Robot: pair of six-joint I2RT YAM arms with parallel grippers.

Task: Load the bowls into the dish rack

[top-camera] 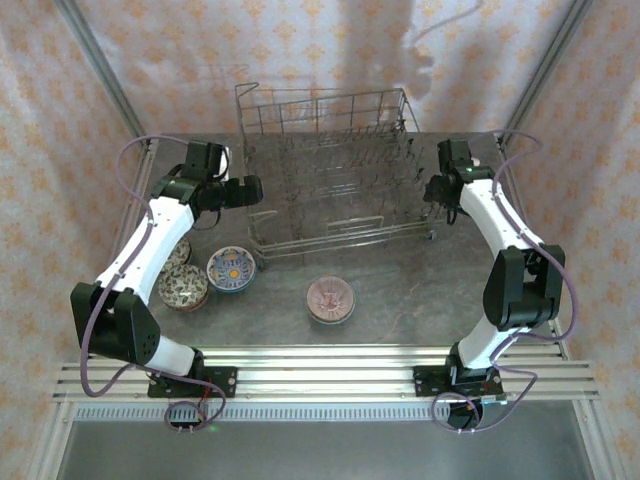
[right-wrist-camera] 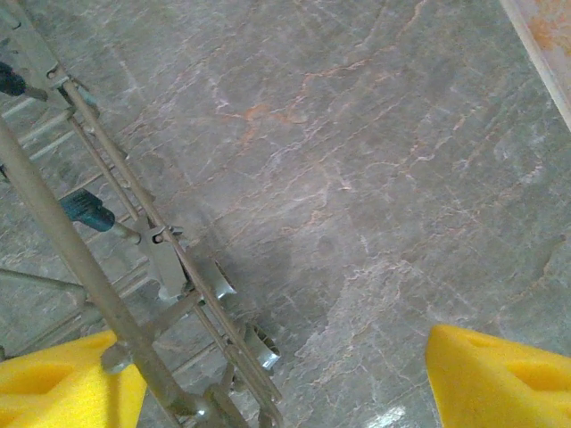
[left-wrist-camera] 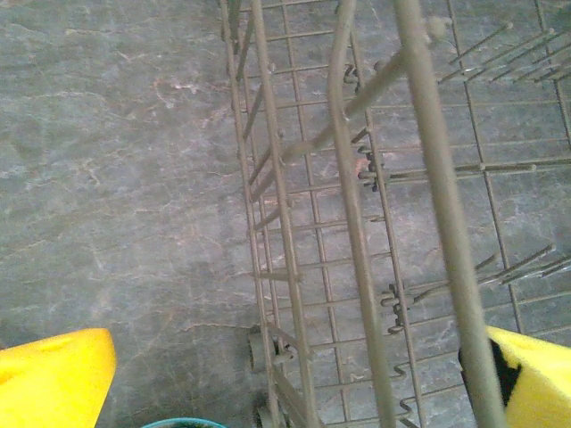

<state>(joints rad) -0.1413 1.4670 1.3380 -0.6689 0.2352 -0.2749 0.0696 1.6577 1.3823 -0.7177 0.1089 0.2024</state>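
The dish rack (top-camera: pixel 330 175) is parked at the far middle of the table (top-camera: pixel 400 290). Four bowls are seen out front on the table: a pink bowl (top-camera: pixel 330 299) near the centre, a blue-white bowl (top-camera: pixel 231 269) further left, and a tan patterned bowl (top-camera: pixel 183 288) just beside it with another patterned one behind. The left gripper (top-camera: pixel 250 190) is held spread wide, with the rack's left wall between its yellow pads (left-wrist-camera: pixel 53 379). The right gripper (top-camera: pixel 437 190) is spread too, at the rack's right end. A rail crosses one pad there, and whether they touch can't be told.
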